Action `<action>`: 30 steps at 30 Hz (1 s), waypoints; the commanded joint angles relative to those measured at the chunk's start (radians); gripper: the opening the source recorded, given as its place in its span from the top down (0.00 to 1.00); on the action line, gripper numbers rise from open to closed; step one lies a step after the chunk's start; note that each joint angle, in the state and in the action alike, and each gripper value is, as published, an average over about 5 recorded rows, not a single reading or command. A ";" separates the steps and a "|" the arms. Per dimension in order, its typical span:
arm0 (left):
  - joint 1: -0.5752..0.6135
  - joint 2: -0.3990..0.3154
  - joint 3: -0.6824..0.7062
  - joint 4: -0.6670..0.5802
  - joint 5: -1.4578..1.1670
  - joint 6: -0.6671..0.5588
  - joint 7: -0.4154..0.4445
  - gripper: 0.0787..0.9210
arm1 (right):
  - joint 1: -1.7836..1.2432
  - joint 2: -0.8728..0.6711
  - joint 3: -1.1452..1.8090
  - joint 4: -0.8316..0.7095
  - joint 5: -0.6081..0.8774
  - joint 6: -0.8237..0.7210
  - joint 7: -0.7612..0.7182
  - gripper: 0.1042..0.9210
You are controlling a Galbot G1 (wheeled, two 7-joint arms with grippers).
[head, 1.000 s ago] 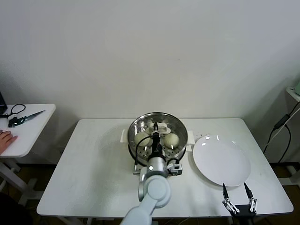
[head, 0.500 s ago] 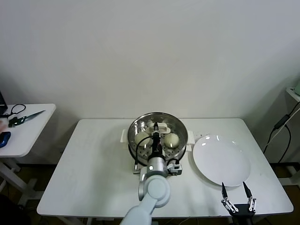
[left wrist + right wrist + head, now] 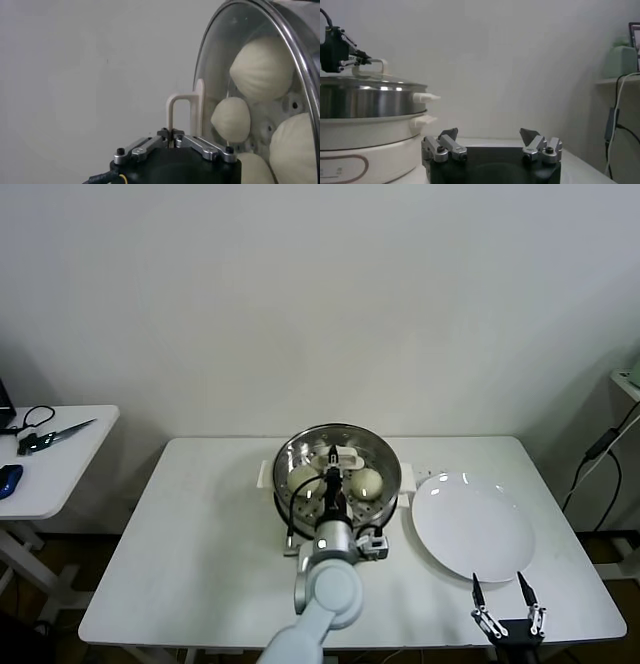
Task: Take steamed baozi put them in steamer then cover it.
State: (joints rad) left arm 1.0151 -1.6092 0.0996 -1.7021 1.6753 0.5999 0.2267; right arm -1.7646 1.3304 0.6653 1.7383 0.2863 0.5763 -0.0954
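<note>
right gripper (image 3: 509,613): parked at near table edge, jaws apart, empty
left gripper (image 3: 172,134): fingers pinched on the cover (image 3: 260,60) handle
cover: seated on the steamer (image 3: 338,467)
steamed baozi (image 3: 231,119): under the glass, just beyond left gripper
plate (image 3: 472,526): between the grippers, beside steamer

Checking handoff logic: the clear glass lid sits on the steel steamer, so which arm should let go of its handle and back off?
Left. The left gripper pinches the cream-white handle of the lid; the right gripper waits open at the table's near edge.
</note>
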 commanded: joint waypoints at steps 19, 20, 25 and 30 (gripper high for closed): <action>0.157 0.176 -0.062 -0.320 -0.372 -0.112 -0.073 0.23 | -0.015 -0.031 -0.078 0.072 0.016 -0.069 0.105 0.12; 0.167 0.176 -0.080 -0.324 -0.404 -0.130 -0.093 0.20 | -0.012 -0.033 -0.080 0.079 0.017 -0.070 0.111 0.12; 0.213 0.183 -0.202 -0.364 -0.629 -0.162 -0.168 0.12 | -0.004 -0.039 -0.072 0.113 0.020 -0.079 0.127 0.12; 0.255 0.241 -0.436 -0.415 -1.140 -0.219 -0.276 0.12 | 0.005 -0.040 -0.063 0.122 0.020 -0.076 0.135 0.12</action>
State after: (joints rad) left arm 1.1797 -1.4804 -0.0163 -2.0068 1.2742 0.4929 0.1330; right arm -1.7670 1.2938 0.6046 1.8234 0.2992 0.5130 -0.0054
